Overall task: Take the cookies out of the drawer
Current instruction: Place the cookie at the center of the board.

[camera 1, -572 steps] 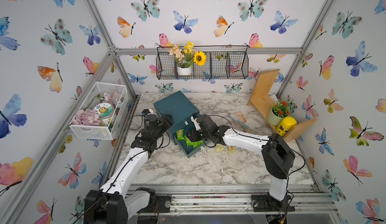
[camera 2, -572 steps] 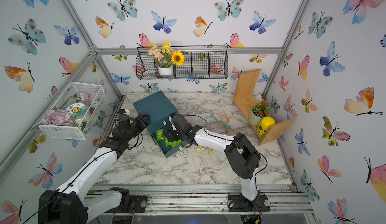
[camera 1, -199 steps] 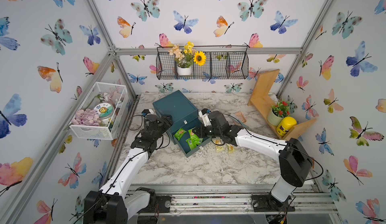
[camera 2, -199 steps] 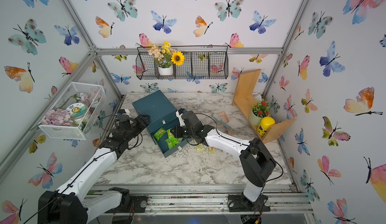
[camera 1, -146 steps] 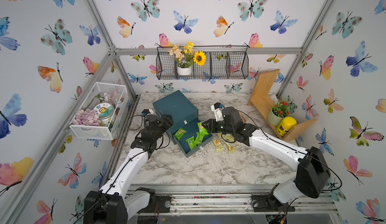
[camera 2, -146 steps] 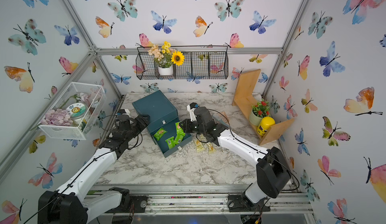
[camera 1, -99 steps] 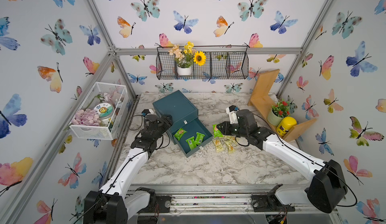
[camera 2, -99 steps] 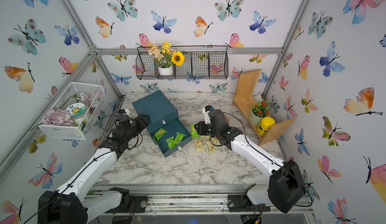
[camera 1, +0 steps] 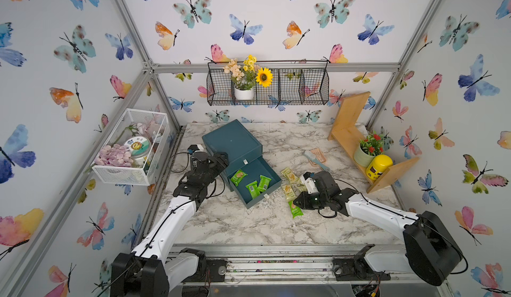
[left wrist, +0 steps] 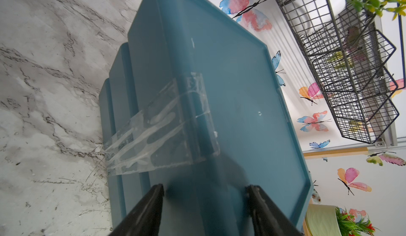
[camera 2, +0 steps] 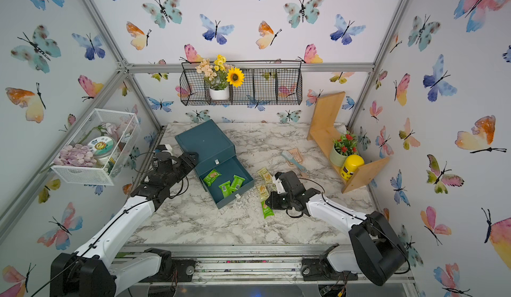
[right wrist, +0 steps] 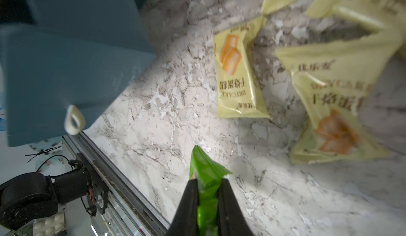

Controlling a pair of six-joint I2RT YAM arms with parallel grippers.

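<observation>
Marble desk (camera 1: 235,226), butterfly-papered walls. In both top views, three green cookies (camera 1: 238,177) lie in the open drawer (camera 1: 255,168). Near the desk's middle, the right gripper (camera 1: 295,203) pinches a green packet (camera 1: 296,212) beside yellow packets (camera 1: 287,191). Left wrist view: the left gripper (left wrist: 204,186) straddles the cabinet (left wrist: 230,81) edge, and whether it grips is unclear. Right wrist view: black fingers (right wrist: 187,204) clamp the green packet.

The front of the bench (camera 1: 221,226) lies bare. Above the open drawer (camera 1: 257,168) nothing intrudes. Beside it toward the right edge, yellow packets (camera 1: 288,174) and the right claw (camera 1: 296,203), pinching a green packet (camera 1: 295,212), crowd the way.
</observation>
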